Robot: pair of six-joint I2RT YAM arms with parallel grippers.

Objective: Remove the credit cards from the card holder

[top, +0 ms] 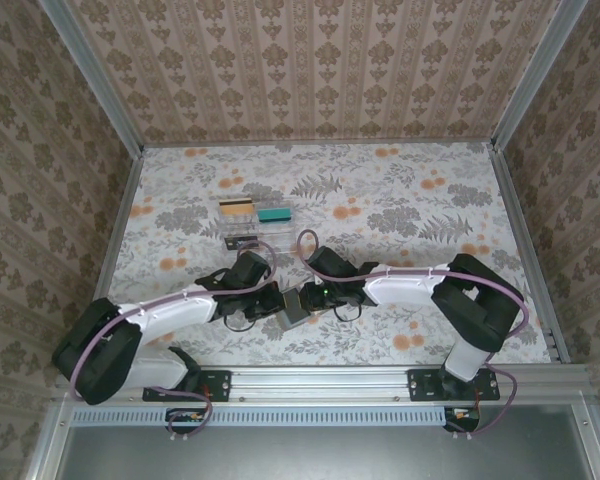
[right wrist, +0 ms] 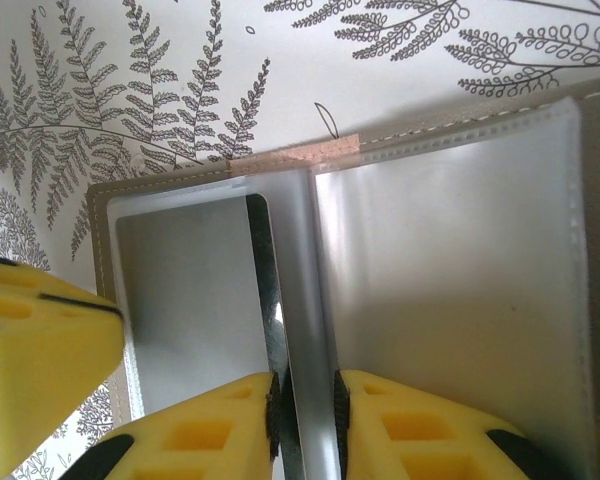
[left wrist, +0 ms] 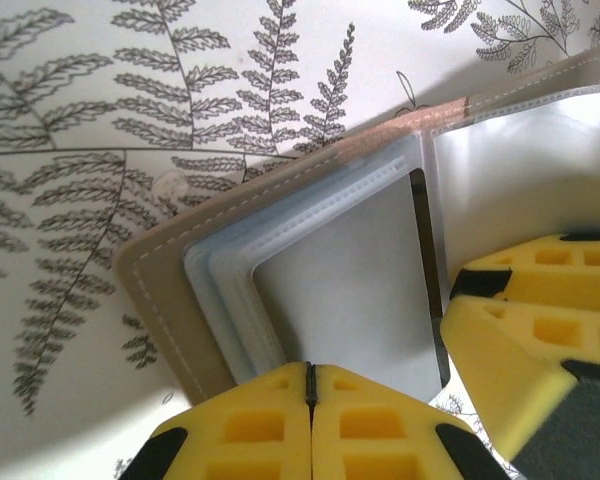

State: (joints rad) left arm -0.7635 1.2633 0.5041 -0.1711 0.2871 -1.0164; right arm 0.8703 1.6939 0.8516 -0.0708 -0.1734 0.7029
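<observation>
1. The card holder (top: 295, 307) lies open on the table (top: 410, 200), near the front edge, right between the two arms.
2. It is flat and has two sides. Its outer rim is soft brown-grey stuff with a row of little white stitches.
3. Inside are see-through plastic pockets. They are smooth, shiny and bluish-grey, with rounded corners, and they lie in layers.
4. The left gripper (left wrist: 310, 390) has chunky yellow fingers with square holes. They are squeezed tight together on the edge of the holder's left side.
5. The right gripper (right wrist: 305, 415) has the same yellow fingers. They stand just a little apart, closing on a thin plastic flap at the middle fold.
6. A thin, dark, shiny strip runs beside that flap. I cannot tell if it is a card.
7. The table cover is white with grey ferns and orange flowers.
8. Farther back sits a clear tray (top: 242, 226) with a teal card (top: 275, 214), well apart from the holder.
</observation>
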